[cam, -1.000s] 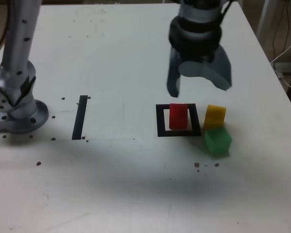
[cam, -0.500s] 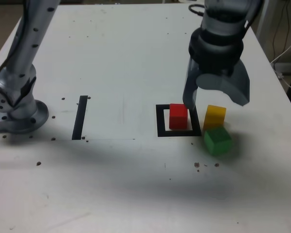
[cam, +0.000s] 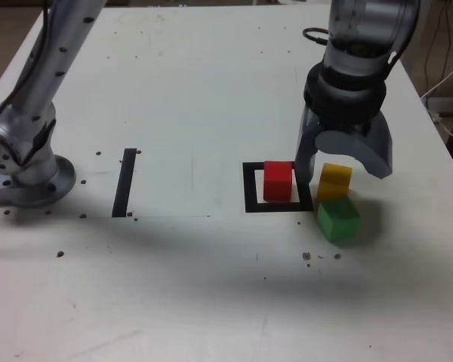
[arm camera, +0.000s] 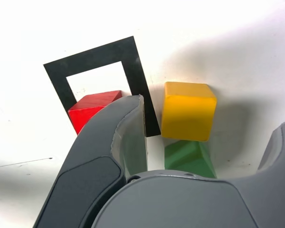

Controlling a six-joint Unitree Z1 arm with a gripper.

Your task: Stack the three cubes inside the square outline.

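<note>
In the exterior view, the pincer (cam: 343,167) is seen hanging with its jaws spread apart above the yellow cube (cam: 334,181), one finger lowered between that cube and the red cube (cam: 278,181), the other raised on the exterior view's right. Nothing is held. The red cube is seated inside the square outline (cam: 251,187), toward the frame's front border. The yellow cube is placed just outside the outline on the exterior view's right, and the green cube (cam: 338,219) is set just in front of it, touching or nearly so, turned slightly askew. A straight black tape strip (cam: 124,182) is laid on the white tabletop (cam: 196,90) well to the exterior view's left, and the arm's base (cam: 26,177) is mounted beyond it. Small dark specks are scattered over the tabletop.

In the wrist view, the yellow cube (arm camera: 188,110) is framed between the two parted fingers (arm camera: 128,133) of the pincer (arm camera: 204,147). The green cube (arm camera: 190,158) is partly hidden behind the pincer's body. The red cube (arm camera: 92,108) is partly covered by one finger, within the square outline (arm camera: 97,59).
</note>
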